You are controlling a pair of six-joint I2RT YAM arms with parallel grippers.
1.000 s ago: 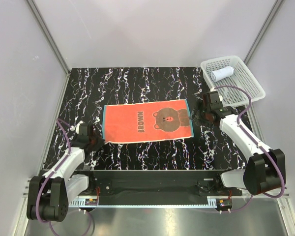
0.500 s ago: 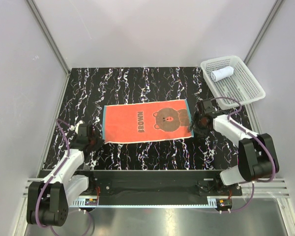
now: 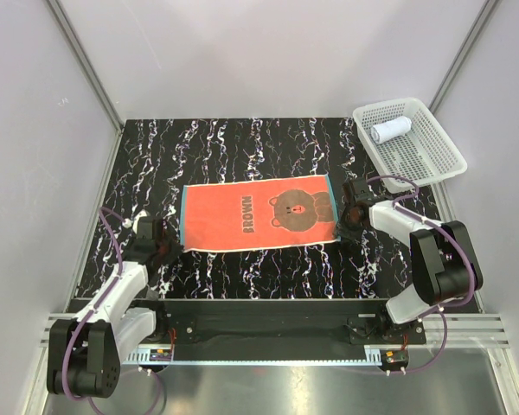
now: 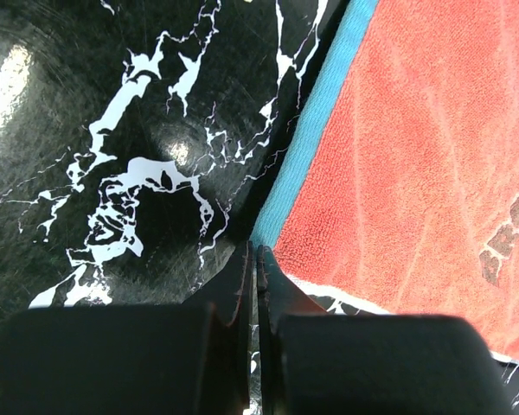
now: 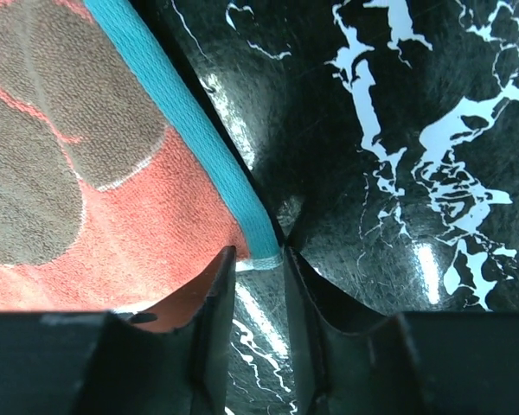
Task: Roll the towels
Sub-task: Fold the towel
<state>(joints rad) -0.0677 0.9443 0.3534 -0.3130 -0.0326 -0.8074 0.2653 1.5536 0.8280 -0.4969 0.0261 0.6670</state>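
The orange-red towel [image 3: 255, 214] with teal edging and a brown bear lies flat in the middle of the table. My left gripper [image 3: 171, 248] is at its near left corner. In the left wrist view [image 4: 255, 251] the jaws are shut, pinching the very tip of that corner of the towel [image 4: 415, 130]. My right gripper [image 3: 342, 226] is at the near right corner. In the right wrist view [image 5: 258, 259] the jaws stand slightly apart, with the teal corner of the towel [image 5: 86, 173] just at their tips. The white towel [image 3: 389, 131] lies rolled in the basket.
The white mesh basket [image 3: 445, 143] stands at the back right corner of the black marbled table [image 3: 242, 147]. Metal frame posts rise at the back left and back right. The table's near edge runs along the arm bases.
My right gripper has moved toward the near edge and to the left, down to the towel's near right corner. The left gripper and the towel have stayed put.
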